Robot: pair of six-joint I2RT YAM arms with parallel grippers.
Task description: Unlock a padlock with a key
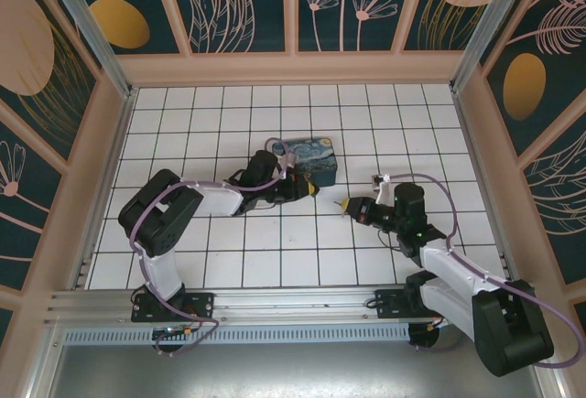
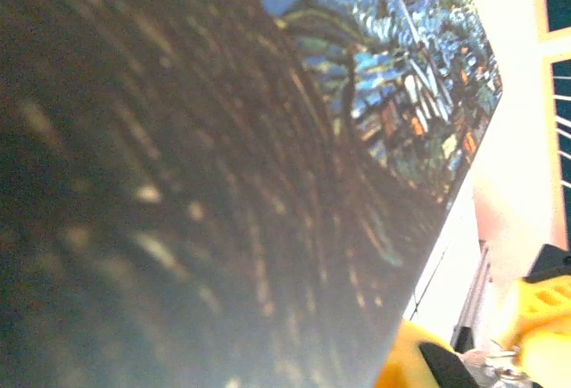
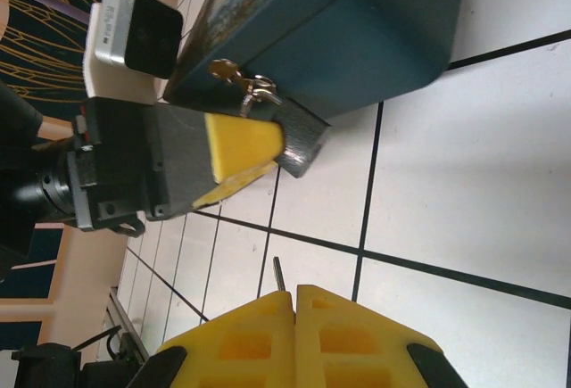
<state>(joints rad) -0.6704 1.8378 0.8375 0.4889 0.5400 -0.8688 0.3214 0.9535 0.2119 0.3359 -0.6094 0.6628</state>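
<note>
White tiled surface (image 1: 275, 261): right pincer (image 3: 294, 294) pinches the key (image 3: 277, 272), shaft aimed at the padlock (image 3: 250, 89) ahead, beside the pressed-together left pincer (image 3: 277, 152).

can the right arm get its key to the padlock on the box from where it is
Probably yes. The right claw, shut on the key, faces the padlock at the box edge across bare tile. The left claw pinching the padlock crowds one side, so it looks tight.
</note>
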